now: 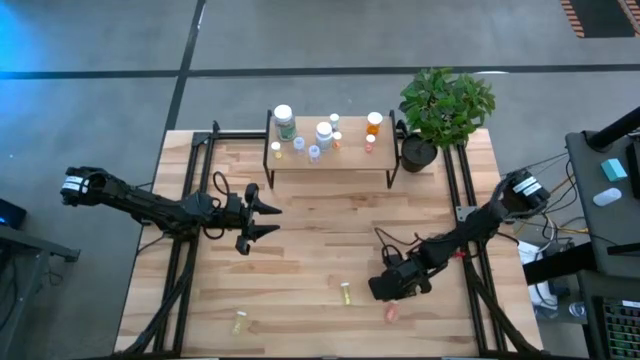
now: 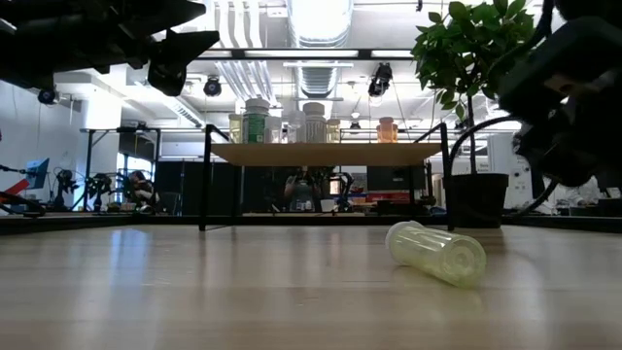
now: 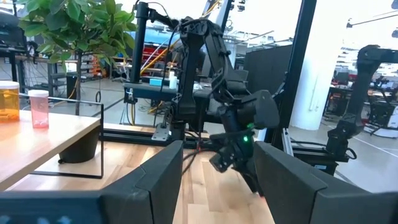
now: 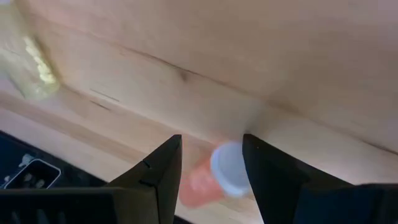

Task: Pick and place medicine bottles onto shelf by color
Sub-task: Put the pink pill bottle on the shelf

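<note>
A pale pink medicine bottle (image 4: 202, 183) with a white cap (image 4: 229, 169) lies on its side on the table near the front edge (image 1: 392, 312). My right gripper (image 4: 211, 142) slants down just above it, open, one finger on each side of the bottle's cap end; I see no touch. Two yellow bottles (image 1: 344, 293) (image 1: 239, 323) also lie on the table. The shelf (image 1: 330, 160) at the far edge carries several upright bottles (image 1: 284, 122). My left gripper (image 1: 262, 218) hangs open above the table's left middle, holding nothing.
A potted plant (image 1: 440, 105) stands just right of the shelf. The nearer yellow bottle (image 2: 437, 253) lies left of my right gripper. Black frame rails (image 1: 185, 260) run along both table sides. Bare wood lies between the two arms.
</note>
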`<action>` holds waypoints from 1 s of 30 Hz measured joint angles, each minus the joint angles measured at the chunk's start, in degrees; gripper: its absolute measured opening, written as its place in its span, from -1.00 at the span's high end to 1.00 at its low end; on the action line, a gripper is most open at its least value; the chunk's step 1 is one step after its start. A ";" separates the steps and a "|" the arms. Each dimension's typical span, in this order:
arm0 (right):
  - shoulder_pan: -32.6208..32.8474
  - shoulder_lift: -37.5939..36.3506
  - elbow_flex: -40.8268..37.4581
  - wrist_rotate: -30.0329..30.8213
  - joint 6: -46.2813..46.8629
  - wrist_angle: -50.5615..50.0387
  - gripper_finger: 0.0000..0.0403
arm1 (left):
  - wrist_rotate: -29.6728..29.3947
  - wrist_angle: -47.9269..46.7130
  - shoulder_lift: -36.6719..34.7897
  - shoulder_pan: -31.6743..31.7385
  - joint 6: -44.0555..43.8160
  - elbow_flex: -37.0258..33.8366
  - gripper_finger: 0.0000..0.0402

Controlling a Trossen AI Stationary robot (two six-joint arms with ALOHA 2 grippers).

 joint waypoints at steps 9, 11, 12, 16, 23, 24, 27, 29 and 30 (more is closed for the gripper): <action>0.04 5.14 2.68 -3.80 -1.46 2.21 0.21 | 0.00 -0.06 0.00 0.01 0.00 0.00 0.09; 0.06 4.15 2.65 -3.28 -1.52 0.90 0.21 | 0.00 -0.07 0.00 0.02 0.00 0.00 0.09; 0.11 3.29 2.62 -2.86 -1.51 -0.35 0.21 | 0.00 -0.06 0.00 0.02 0.00 0.00 0.09; 0.23 -1.03 2.63 -0.06 -0.16 -8.39 0.21 | 0.00 -0.07 0.00 0.01 0.00 0.00 0.09; 4.57 -4.92 2.96 5.59 8.59 -9.01 0.21 | 0.00 -0.04 0.00 -0.01 0.01 0.09 0.09; 5.47 -4.91 2.96 5.78 10.24 -8.42 0.21 | 0.00 -0.06 0.00 -0.01 0.03 0.07 0.09; 8.40 -4.14 3.40 8.49 15.20 -6.85 0.21 | 0.00 -0.05 0.00 0.00 0.05 0.09 0.09; 9.77 -3.30 4.61 10.60 16.65 -7.20 0.21 | 0.00 -0.02 0.00 -0.01 0.05 0.09 0.09; 10.02 -2.77 5.49 11.36 16.90 -7.26 0.21 | 0.00 -0.04 0.00 0.01 0.05 0.09 0.09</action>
